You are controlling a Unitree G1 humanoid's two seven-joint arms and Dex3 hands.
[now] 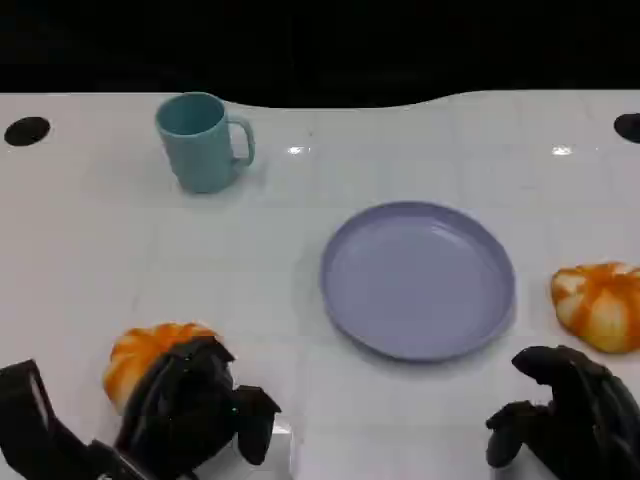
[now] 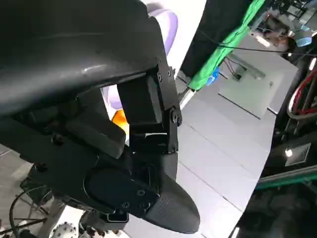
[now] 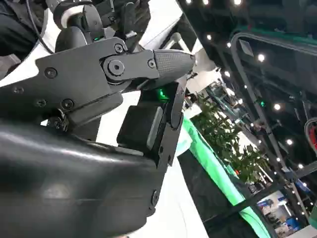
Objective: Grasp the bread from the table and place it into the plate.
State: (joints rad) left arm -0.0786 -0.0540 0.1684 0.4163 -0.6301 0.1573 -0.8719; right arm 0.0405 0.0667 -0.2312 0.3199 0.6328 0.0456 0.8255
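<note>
Black fingers of the left hand curl over the orange bread near the table's front edge. Right hand curled, holding nothing; purple plate and teal mug show nothing inside.

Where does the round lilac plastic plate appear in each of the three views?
Head view: the round lilac plastic plate lies right of centre on the white table, empty.
Left wrist view: a lilac edge shows near the top, past the black left hand.
Right wrist view: I cannot make the plate out here.
Shared landmark: the orange bread roll beside the left hand, seen as an orange patch in the left wrist view.
</note>
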